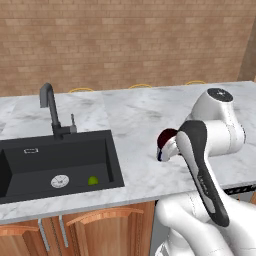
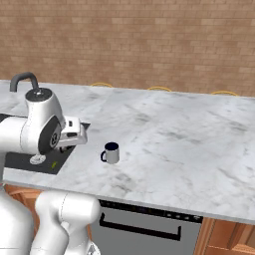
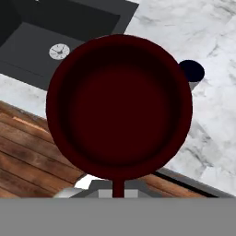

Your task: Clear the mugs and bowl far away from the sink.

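Mugs are what matters here, and two show: a dark red mug (image 3: 119, 108) held up close to the hand camera, its round mouth facing the lens, and a grey mug (image 2: 111, 153) with a dark inside standing upright on the marble counter (image 2: 189, 144), to the right of the sink (image 1: 55, 162). In the left base view the dark red mug (image 1: 166, 138) peeks out behind the arm's forearm, lifted above the counter's near part, right of the basin. The gripper (image 3: 118, 189) sits at the mug's lower rim in the hand view; its jaws are closed, and by the look of it they pinch the dark red mug at its edge or handle, though the fingertips themselves are hidden behind the mug.

The sink is a black basin with a round silver drain (image 1: 60, 181) and a tall black faucet (image 1: 52, 111) at its far edge. A small green thing (image 1: 93, 180) lies on the basin floor near the drain; what it is I cannot tell.

As a judgement of progress: the dark red mug is off the counter and in hand but not yet set down, so its move is under way rather than finished. The grey mug stands just beside the sink's right edge in the right base view, so it seems not yet cleared. No bowl is visible, so its part cannot be judged. The broad bare marble to the far right looks like the fitting place to put things
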Tool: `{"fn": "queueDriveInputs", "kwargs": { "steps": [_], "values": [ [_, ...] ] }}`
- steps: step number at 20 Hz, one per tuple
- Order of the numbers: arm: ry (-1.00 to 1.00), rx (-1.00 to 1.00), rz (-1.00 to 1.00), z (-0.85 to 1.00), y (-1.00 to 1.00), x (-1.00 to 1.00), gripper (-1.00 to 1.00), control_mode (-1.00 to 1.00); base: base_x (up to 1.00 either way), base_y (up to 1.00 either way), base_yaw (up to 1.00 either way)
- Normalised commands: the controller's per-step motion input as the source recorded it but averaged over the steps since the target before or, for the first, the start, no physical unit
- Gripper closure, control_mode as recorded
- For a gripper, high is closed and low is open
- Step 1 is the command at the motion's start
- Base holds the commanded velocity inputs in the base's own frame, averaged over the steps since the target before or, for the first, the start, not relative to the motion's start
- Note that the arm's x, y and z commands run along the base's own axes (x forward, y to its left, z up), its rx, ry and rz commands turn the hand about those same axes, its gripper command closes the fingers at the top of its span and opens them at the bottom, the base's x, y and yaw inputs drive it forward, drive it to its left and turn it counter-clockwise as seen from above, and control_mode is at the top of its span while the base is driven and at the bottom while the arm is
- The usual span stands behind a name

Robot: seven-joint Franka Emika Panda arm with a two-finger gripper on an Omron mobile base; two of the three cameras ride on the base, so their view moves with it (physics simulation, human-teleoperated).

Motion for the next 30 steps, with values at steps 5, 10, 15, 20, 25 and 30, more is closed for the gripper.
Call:
{"fn": "queueDriveInputs", "kwargs": {
  "steps": [5, 10, 15, 20, 25, 30],
  "values": [
    [-0.01, 0.0, -0.02, 0.72, -0.09, -0.34, 1.0, -1.0, 0.0, 0.0, 0.0],
    [-0.01, 0.0, -0.01, 0.14, 0.0, -0.24, 1.0, 1.0, -0.21, 0.0, 0.0],
    [0.0, 0.0, 0.0, 0.0, 0.0, 0.0, 1.0, 1.0, -0.79, 0.0, 0.0],
    [0.0, 0.0, 0.0, 0.0, 0.0, 0.0, 1.0, 1.0, -0.73, -0.01, -0.26],
    [0.0, 0.0, 0.0, 0.0, 0.0, 0.0, 1.0, 1.0, -0.46, 0.0, -0.74],
    [0.0, 0.0, 0.0, 0.0, 0.0, 0.0, 1.0, 1.0, -0.33, 0.01, -0.68]
  ]
}}
